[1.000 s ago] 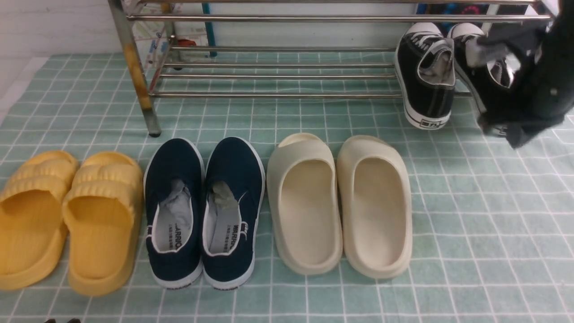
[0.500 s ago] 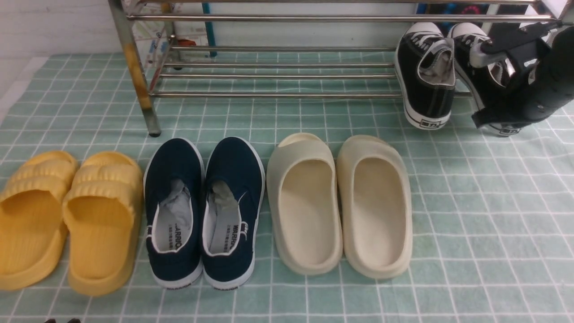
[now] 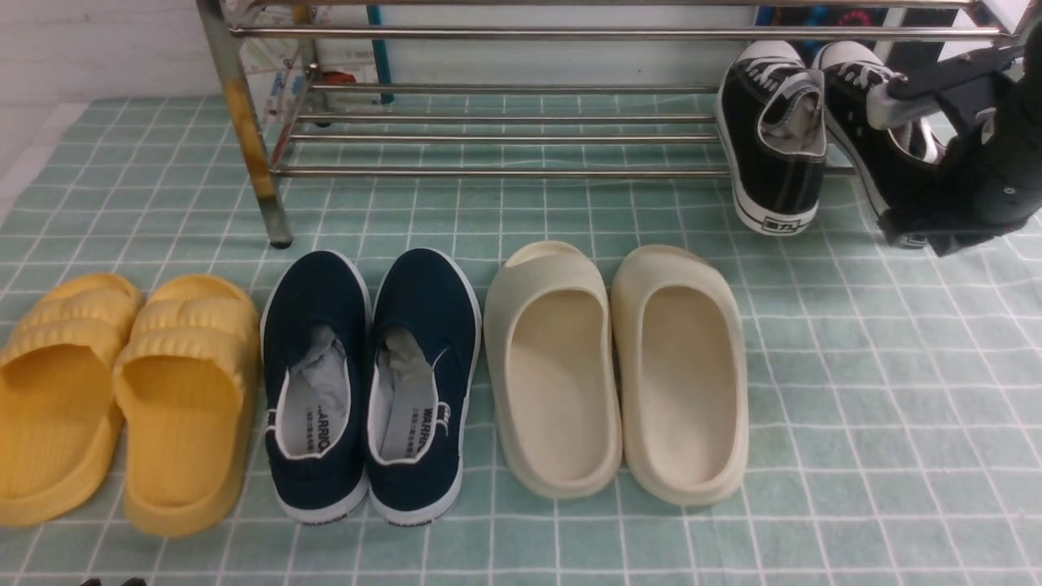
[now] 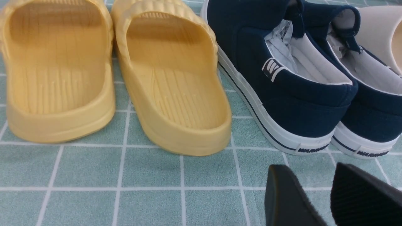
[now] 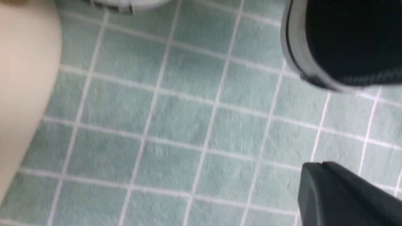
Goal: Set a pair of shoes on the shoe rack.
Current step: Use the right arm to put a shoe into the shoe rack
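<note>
A pair of black canvas sneakers with white toe caps (image 3: 777, 146) sits toes-first at the right end of a shiny steel-tube shoe rack (image 3: 505, 171), heels sticking out toward the camera. The right gripper (image 5: 317, 179) has its fingers pressed together and holds nothing. It hovers just beside the right-hand sneaker's heel, not touching it.

Bright even light, faint shadows, glints on the shoe rack (image 3: 505, 34), blur across right wrist view
</note>
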Robot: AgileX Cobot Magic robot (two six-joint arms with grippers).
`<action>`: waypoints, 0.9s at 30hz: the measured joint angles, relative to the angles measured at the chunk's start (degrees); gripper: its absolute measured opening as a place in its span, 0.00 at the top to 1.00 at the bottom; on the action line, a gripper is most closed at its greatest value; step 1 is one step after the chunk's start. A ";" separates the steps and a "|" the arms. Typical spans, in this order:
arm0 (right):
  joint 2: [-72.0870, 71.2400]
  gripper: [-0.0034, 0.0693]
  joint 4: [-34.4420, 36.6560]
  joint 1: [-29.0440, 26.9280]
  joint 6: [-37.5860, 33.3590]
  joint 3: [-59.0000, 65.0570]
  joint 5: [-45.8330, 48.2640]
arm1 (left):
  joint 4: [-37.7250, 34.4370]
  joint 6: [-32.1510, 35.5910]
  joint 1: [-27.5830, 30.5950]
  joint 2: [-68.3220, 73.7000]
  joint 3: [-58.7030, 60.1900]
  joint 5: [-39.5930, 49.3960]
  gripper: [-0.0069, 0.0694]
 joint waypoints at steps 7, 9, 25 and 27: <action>2.09 0.94 -0.92 -5.20 -0.40 0.00 -6.80 | 0.00 0.00 0.00 0.00 0.00 0.00 0.60; 2.71 0.94 -0.13 -5.55 -0.40 0.00 -10.24 | 0.00 0.00 0.00 0.00 0.00 0.00 0.60; 4.35 0.94 7.13 -5.55 -0.40 0.00 -21.38 | 0.00 0.00 0.00 0.00 0.00 0.00 0.60; 4.27 0.94 7.23 -5.55 -0.40 0.00 -21.19 | 0.00 0.00 0.00 0.00 0.00 0.00 0.60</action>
